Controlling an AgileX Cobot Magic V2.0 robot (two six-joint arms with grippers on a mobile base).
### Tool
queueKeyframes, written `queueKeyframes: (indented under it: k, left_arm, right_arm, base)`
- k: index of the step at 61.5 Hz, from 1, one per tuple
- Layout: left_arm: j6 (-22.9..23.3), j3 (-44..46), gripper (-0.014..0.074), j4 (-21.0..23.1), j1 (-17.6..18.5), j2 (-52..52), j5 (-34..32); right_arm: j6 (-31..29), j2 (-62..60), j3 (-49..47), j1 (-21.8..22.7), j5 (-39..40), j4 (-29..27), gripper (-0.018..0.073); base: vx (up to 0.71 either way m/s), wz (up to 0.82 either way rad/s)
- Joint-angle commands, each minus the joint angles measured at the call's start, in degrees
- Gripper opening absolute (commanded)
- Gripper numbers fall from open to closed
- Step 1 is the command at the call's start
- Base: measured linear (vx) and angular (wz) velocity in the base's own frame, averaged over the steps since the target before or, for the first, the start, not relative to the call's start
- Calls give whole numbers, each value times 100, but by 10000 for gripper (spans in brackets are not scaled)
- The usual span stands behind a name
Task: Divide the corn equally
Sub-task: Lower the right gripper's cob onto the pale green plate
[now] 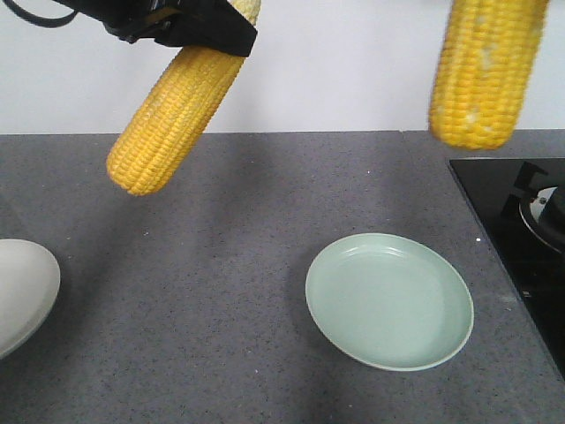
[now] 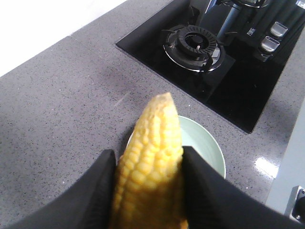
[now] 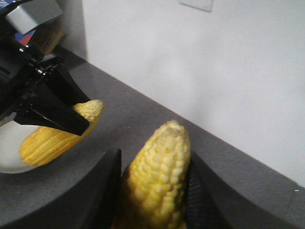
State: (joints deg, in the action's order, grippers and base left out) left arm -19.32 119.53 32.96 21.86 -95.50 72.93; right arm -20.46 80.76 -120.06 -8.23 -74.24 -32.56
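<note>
Two corn cobs hang in the air. My left gripper [image 1: 199,34] is shut on one corn cob [image 1: 173,119], which slants down over the left-centre of the counter. In the left wrist view this cob [image 2: 151,143] sits between the black fingers [image 2: 97,186], above the pale green plate [image 2: 208,144]. My right gripper [image 3: 155,164] is shut on a second cob [image 3: 161,167]. In the front view that cob [image 1: 485,71] hangs at the top right, with its gripper out of frame. The green plate [image 1: 388,300] lies bare on the counter.
A white plate [image 1: 22,291] sits at the left edge of the grey counter [image 1: 221,283]. A black gas hob [image 1: 521,221] with a burner [image 2: 193,44] is set into the counter on the right. A white wall stands behind.
</note>
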Motion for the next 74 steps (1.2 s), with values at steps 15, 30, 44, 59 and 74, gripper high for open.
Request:
queueKeyframes:
  k: [15, 30, 44, 59, 74]
  left_arm:
    - [89, 147, -7, 246, 14, 234, -125]
    - [324, 147, -7, 236, 14, 234, -125]
    - [324, 147, -7, 222, 14, 234, -125]
    - [324, 147, -7, 228, 14, 234, -152]
    - [324, 147, -7, 240, 14, 234, -152]
  right_arm:
    - [168, 1099, 289, 17, 35, -359, -4]
    - [-513, 1186, 1961, 23, 48, -161, -4]
    - [-989, 1229, 2948, 23, 542, 104, -4]
    - [-990, 1522, 3104, 23, 550, 158, 10]
    - [-990, 1737, 3104, 23, 536, 158, 87]
  base:
    - [0, 0]
    - [0, 0]
    - [0, 0]
    - [0, 0]
    - [0, 0]
